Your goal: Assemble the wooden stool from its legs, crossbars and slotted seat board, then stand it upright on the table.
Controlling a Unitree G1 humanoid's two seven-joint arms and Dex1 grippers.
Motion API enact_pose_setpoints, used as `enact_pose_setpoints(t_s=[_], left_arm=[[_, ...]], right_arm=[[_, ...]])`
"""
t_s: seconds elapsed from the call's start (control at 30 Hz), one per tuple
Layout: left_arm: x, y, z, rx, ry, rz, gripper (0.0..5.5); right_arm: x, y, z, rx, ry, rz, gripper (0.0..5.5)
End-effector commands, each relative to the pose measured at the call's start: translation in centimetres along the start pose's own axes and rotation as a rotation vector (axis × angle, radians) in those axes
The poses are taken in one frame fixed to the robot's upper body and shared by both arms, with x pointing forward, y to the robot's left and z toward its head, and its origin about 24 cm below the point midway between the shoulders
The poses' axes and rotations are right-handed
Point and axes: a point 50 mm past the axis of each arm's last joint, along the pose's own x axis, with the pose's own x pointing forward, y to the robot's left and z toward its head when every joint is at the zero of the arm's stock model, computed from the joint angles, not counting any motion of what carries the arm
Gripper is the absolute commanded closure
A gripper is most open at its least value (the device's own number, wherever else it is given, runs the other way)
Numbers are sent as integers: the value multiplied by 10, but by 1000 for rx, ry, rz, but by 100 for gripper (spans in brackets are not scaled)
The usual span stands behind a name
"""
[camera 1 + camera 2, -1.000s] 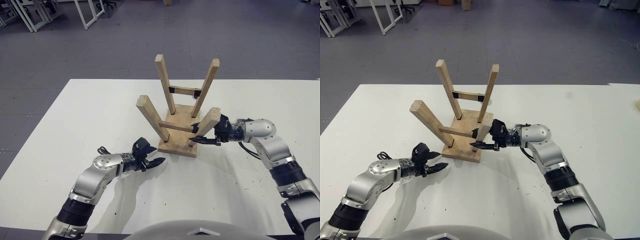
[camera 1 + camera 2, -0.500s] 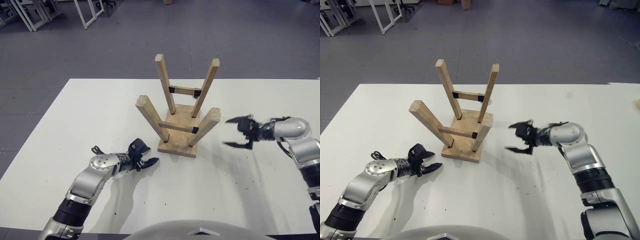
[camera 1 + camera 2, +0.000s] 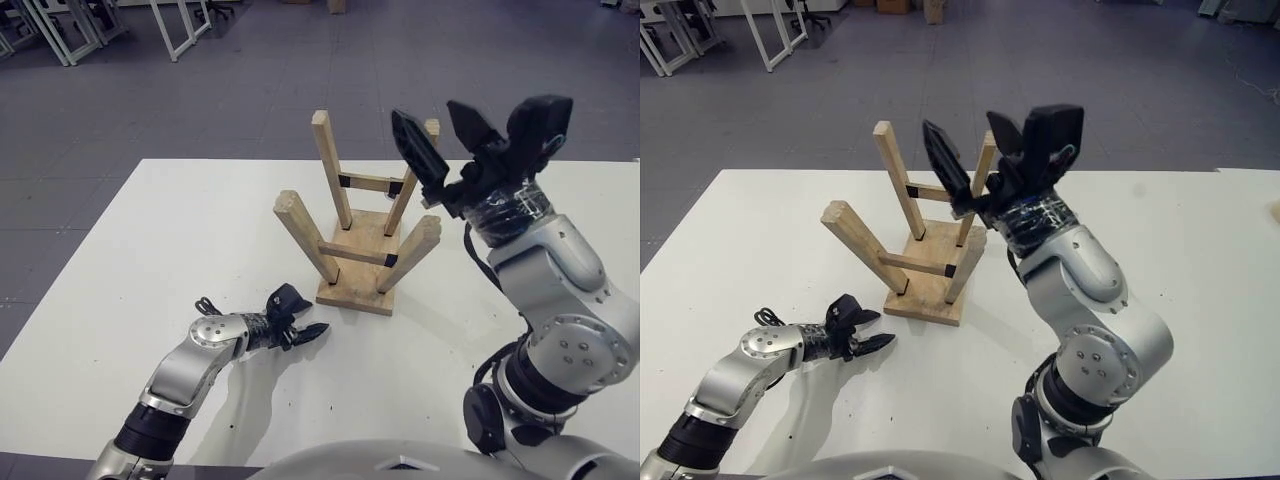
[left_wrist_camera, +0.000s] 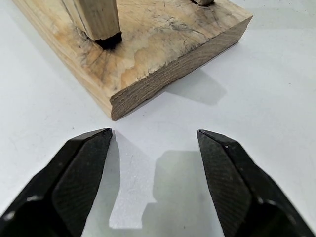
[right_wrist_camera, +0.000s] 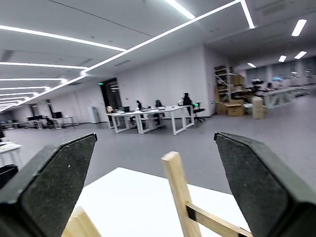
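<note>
**Head camera:** A white table [image 3: 150, 250] stands on a grey floor [image 3: 220, 90] in a large hall, with white table frames [image 3: 60, 25] at the far left. The wooden stool [image 3: 305, 238] sits upside down at mid-table. Its seat board [image 3: 355, 290] lies flat on the surface, and four legs [image 3: 330, 170] splay upward, joined by two crossbars [image 3: 352, 253]. The left gripper [image 3: 305, 315] lies low over the table, just near and left of the seat board's near corner, jaws apart and empty. The right gripper [image 3: 428, 120] is raised high on the stool's right, jaws spread wide, holding nothing. Bare white surface runs left, right and near of the stool. The table's far edge passes behind it, and small dark specks dot the near side.

**Left wrist camera:** The left gripper's black fingers [image 4: 81, 173] are parted over the white tabletop with nothing between them. Just beyond their tips lies a corner of the seat board, with a leg set into a dark slot [image 4: 109, 39]. Open table stretches past that corner.

**Right wrist camera:** The right gripper's fingers [image 5: 54, 182], well apart, frame the hall. Strip lights [image 5: 197, 19] line the ceiling, rows of desks [image 5: 148, 118] stand far off, and grey floor lies between. Below the fingers a stool leg and crossbar rise above the table's edge.
</note>
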Motion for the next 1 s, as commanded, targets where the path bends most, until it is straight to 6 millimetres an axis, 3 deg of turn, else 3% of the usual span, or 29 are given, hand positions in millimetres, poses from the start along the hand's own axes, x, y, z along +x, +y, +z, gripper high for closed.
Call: enact_pose_setpoints(t_s=[0.03, 0.1, 0.13, 0.23, 0.3, 0.4, 0.5, 0.57, 0.67, 0.73, 0.83, 0.93, 1.0], left_arm=[[5, -2, -8, -23, 40, 3, 228], [5, -4, -9, -28, 38, 1, 228], [5, -4, -9, -30, 38, 1, 228], [6, -4, -8, -30, 36, 0, 228], [7, -3, -6, -23, 35, -5, 228], [5, -3, -8, -30, 35, 4, 228], [6, -5, -11, -42, 33, 10, 228], [3, -8, -10, -78, 7, 12, 228], [-11, -6, -8, -135, -34, 43, 228], [-28, 2, 8, -207, -152, 93, 228], [-64, 32, 54, -194, -352, 239, 228], [-107, 56, 114, -82, -505, 470, 228], [-115, 53, 155, -59, -652, 510, 258]], right_arm=[[6, 13, 35, 13, -215, 58, 110], [3, 12, 40, 42, -259, 40, 110], [0, 11, 27, 66, -188, 32, 110], [-25, 7, -47, 168, 257, -4, 110], [-40, 5, -75, 201, 418, -49, 110], [-17, 3, -56, 208, 267, -62, 110], [1, 3, -23, 219, 76, 1, 110], [7, 1, 0, 218, -18, 44, 110], [7, -7, 17, 220, -73, 35, 110], [3, -25, 17, 185, -51, -46, 110], [-19, -75, -11, 20, 116, -301, 110], [-58, -106, -72, -66, 384, -496, 110], [-75, -103, -105, -79, 510, -502, 106]])
